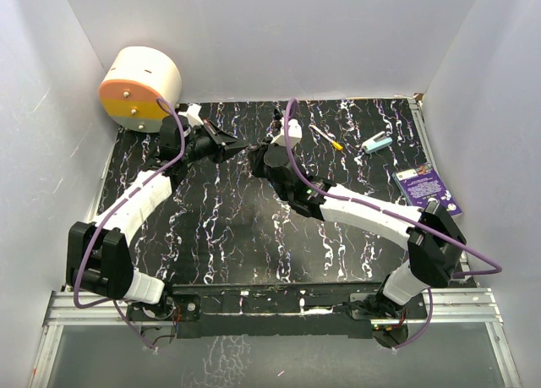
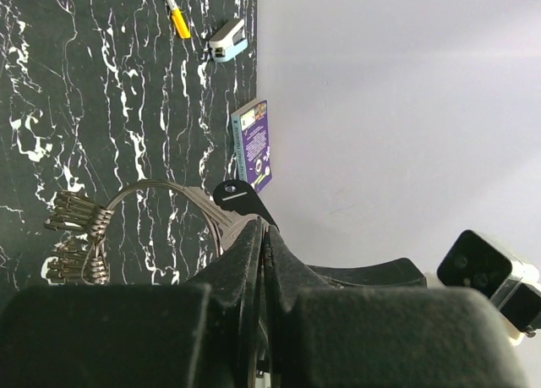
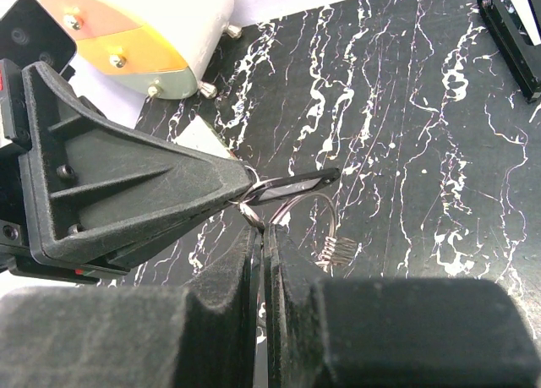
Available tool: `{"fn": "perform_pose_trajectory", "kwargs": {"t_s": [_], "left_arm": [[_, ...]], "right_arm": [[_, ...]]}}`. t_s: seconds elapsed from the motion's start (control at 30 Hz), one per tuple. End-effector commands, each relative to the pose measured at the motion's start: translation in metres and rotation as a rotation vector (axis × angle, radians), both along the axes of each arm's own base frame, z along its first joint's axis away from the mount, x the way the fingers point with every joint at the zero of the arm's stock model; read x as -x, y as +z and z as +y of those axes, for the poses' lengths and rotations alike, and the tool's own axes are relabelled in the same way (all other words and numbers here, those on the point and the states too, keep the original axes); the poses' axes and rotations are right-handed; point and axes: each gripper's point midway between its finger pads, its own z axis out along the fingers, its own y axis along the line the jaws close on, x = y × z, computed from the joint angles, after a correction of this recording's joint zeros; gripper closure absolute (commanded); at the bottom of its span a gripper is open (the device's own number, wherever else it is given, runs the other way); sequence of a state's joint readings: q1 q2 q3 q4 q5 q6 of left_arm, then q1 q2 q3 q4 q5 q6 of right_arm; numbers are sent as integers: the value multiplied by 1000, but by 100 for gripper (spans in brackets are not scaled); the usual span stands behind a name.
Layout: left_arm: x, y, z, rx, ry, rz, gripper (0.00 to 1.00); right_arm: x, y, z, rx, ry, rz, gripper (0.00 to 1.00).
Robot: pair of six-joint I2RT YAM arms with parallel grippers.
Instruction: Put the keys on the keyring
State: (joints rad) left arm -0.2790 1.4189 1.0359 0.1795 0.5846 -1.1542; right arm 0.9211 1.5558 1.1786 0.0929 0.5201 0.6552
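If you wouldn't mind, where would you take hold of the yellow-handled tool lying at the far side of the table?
I would grip the yellow-handled tool at mid-length, coming straight down from above with the jaws across it: it is thin, lies flat on the table, and nothing crowds its long sides.

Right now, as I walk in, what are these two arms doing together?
Both arms meet over the middle of the table. The left gripper and the right gripper are shut, and both seem to pinch the keyring from opposite sides. A bunch of keys sits on the ring. A yellow-handled tool and a booklet lie apart at the far right.
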Motion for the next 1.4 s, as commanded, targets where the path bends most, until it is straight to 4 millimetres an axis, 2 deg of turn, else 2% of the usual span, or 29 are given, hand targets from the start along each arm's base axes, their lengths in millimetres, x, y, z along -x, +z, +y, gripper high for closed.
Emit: {"fn": "perform_pose_trajectory", "kwargs": {"t_s": [0.0,0.27,0.5,1.37], "left_arm": [[14,17,-3,45,-26,-2,100],[19,4,-4,51,-25,64,100],[19,5,-4,62,-21,77,100],[19,36,-9,105,-49,36,100]], "right_arm": [[-6,46,5,-108,-9,-86,92],[-6,48,4,-110,-13,-89,92],[-6,46,5,-108,-11,-87,92],[-8,45,8,-106,-11,-84,92]]}}
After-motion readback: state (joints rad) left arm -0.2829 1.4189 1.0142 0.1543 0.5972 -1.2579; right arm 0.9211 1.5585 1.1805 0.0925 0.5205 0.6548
